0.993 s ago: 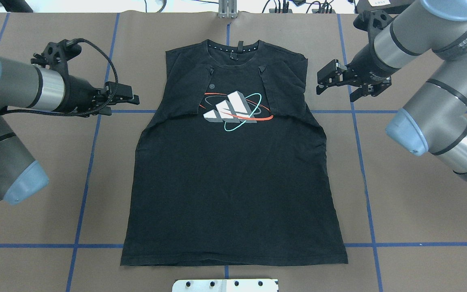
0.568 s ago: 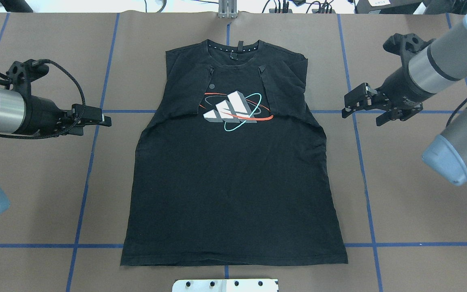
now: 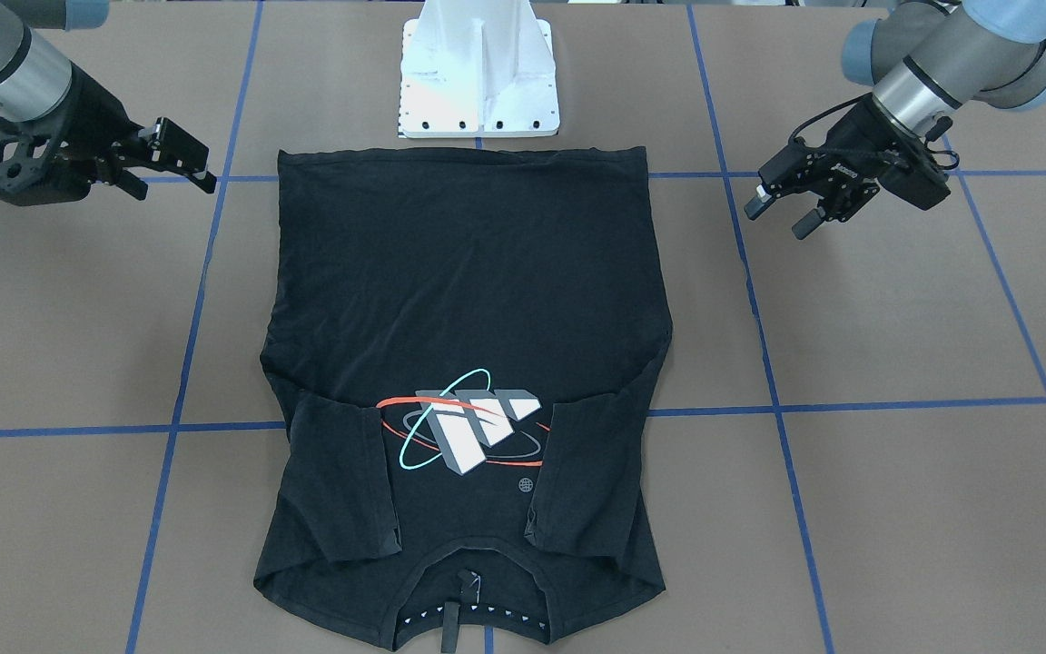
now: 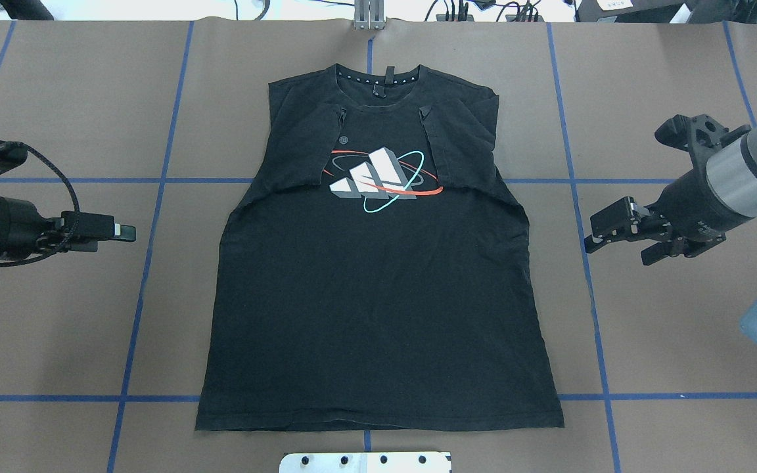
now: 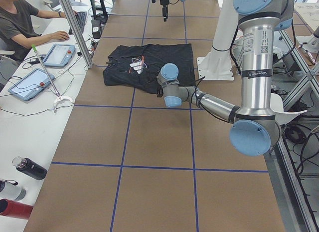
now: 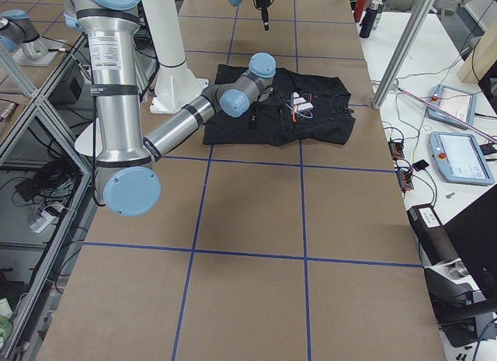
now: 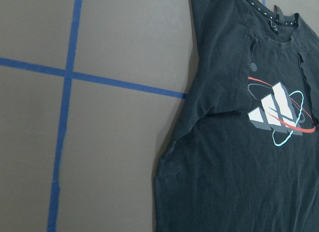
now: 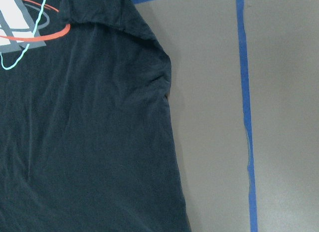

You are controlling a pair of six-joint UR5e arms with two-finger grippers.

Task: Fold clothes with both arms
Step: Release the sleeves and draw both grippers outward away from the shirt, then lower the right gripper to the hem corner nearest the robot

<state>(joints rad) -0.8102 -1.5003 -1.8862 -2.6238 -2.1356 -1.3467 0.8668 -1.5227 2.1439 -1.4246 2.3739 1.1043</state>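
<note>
The black T-shirt (image 4: 378, 295) lies flat in the middle of the brown table, print up. Both short sleeves are folded in over the chest beside the orbit logo (image 4: 378, 179). The collar points away from the robot's base. My left gripper (image 4: 122, 231) hovers off the shirt's left edge at mid-height; in the front-facing view this left gripper (image 3: 777, 218) stands open and empty. Off the opposite edge my right gripper (image 4: 615, 253) is open too, holding nothing. The left wrist view shows the shirt (image 7: 239, 182) and logo, and the right wrist view shows the shirt's side edge (image 8: 89, 142).
The white pedestal base (image 3: 478, 82) stands just behind the shirt's hem. Blue tape lines (image 4: 155, 180) cross the table. A person (image 5: 20, 22) sits at a side desk with tablets (image 5: 30, 83), and bottles (image 5: 30, 168) lie near that desk's end.
Both arms have swung outward from the shirt and back toward the robot, from logo level to about the shirt's middle. The grippers stayed open and the shirt has not moved.
</note>
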